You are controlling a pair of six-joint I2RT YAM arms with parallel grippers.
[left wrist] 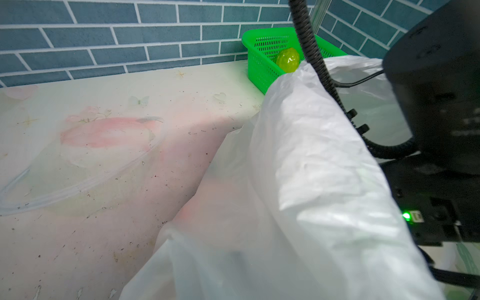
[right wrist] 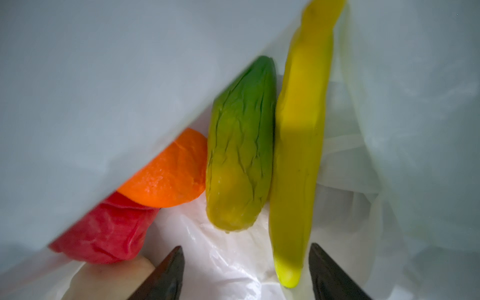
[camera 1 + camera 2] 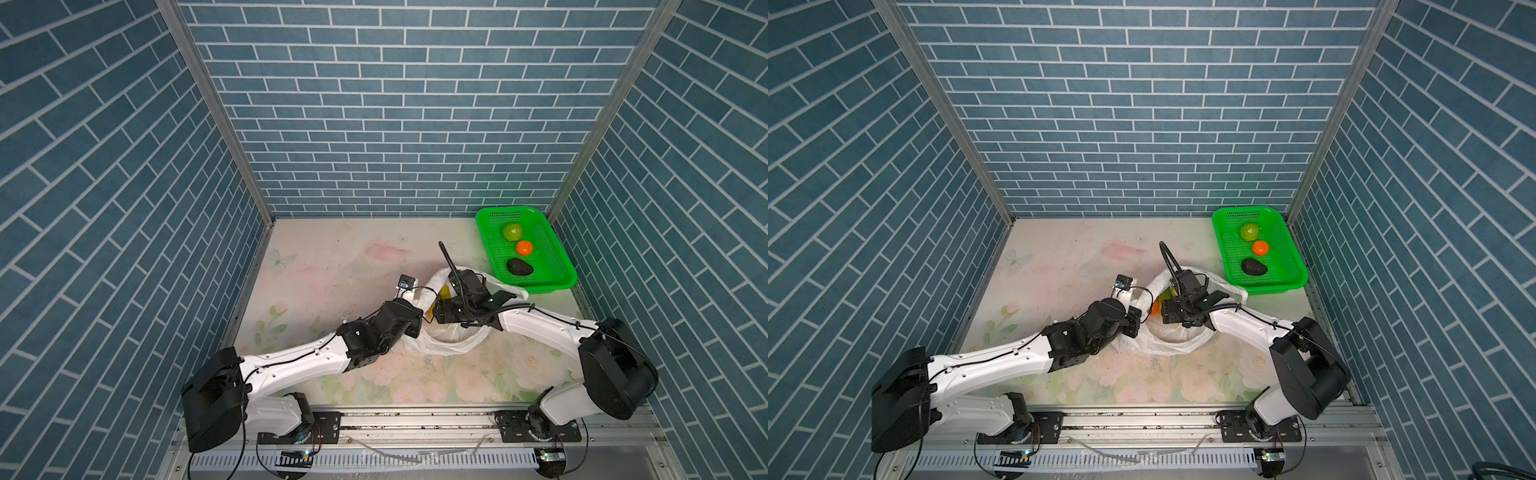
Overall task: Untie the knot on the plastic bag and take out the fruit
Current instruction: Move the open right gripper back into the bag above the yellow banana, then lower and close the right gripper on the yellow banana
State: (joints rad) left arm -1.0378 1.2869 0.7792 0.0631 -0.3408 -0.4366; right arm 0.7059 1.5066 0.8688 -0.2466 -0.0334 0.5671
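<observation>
The jaws of my right gripper [image 2: 246,272] stood apart and empty inside the bag [image 3: 449,345], with only plastic between them. The left gripper [image 3: 415,322] had its jaws together. Its tips were hidden under the wrist, so I judged rather than saw that it was pinching the bag's rim up.

Just ahead of the right jaws lay the banana [image 2: 301,145], its tip beside one finger [image 2: 327,272]. The mango [image 2: 241,155] touched it. Beyond were the orange [image 2: 168,176] and a red fruit [image 2: 109,233], both half under a fold of the bag, and a pale one [image 2: 111,280] was cut off at the edge.

No knot showed and the mouth gaped, so I took the untying as done and the emptying as the step in hand. Next I'd need to close on the banana without catching plastic.

Farther off, the basket [image 3: 548,257] held an apple [image 3: 512,232], a second orange [image 3: 524,247] and an avocado [image 3: 519,267]. From above, the right arm hid part of the bag's mouth.
</observation>
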